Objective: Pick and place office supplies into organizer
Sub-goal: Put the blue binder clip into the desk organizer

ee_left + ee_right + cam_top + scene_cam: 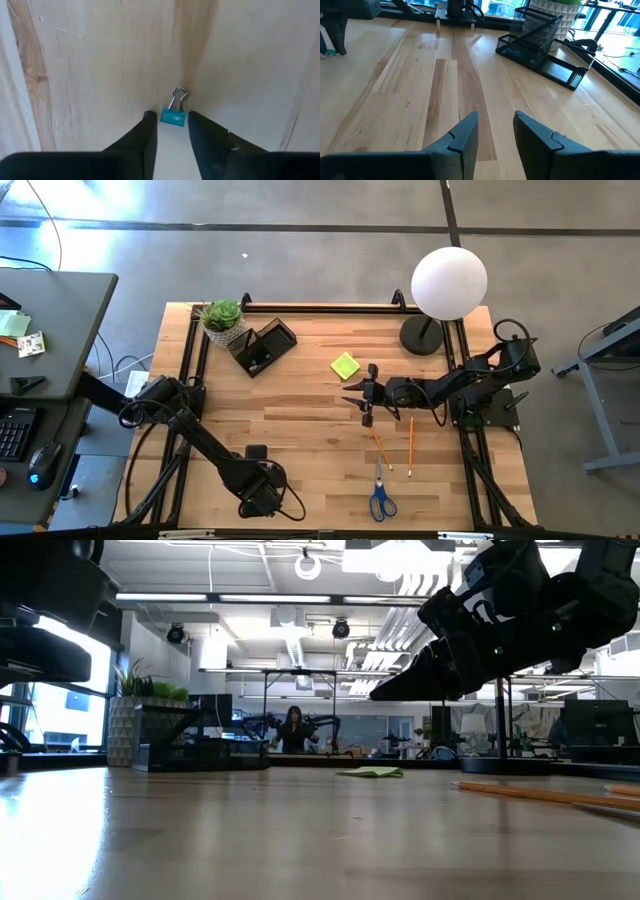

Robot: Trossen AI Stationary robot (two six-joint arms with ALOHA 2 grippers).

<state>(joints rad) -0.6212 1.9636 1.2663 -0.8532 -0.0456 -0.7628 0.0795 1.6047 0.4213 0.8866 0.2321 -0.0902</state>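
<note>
A wooden worktop [300, 430] carries a black wire-mesh organizer [264, 346] near its far edge, just beside a small potted plant [222, 319]. From above, the organizer's compartments look dark, and whether anything lies in them cannot be told; the right wrist view shows an upright mesh cup and a low mesh tray [555, 62], with what look like a few small things in the front-left compartment.

Well away from the organizer, at the worktop's near edge, the left gripper [262, 498] points down at the wood. Its wrist camera shows the two dark fingers [145, 135] spread apart, with a small teal binder clip [173, 116] lying on the wood at their tips, in line with the gap. The clip is not pinched.

To the right of the organizer, past a yellow-green sticky-note pad [345, 365] lying flat on the wood, the right gripper [360, 402] hangs above the worktop, reaching in from the right side. Its fingers [462, 135] stand apart with nothing between them.

Farther from the organizer, toward the near right, two orange pencils [381, 448] lie loose below the right gripper, and blue-handled scissors [380, 495] rest closer to the near edge. None of these supplies is in the organizer.

A white globe lamp [449, 282] on a round black base stands at the far right corner, well apart from the organizer.
</note>
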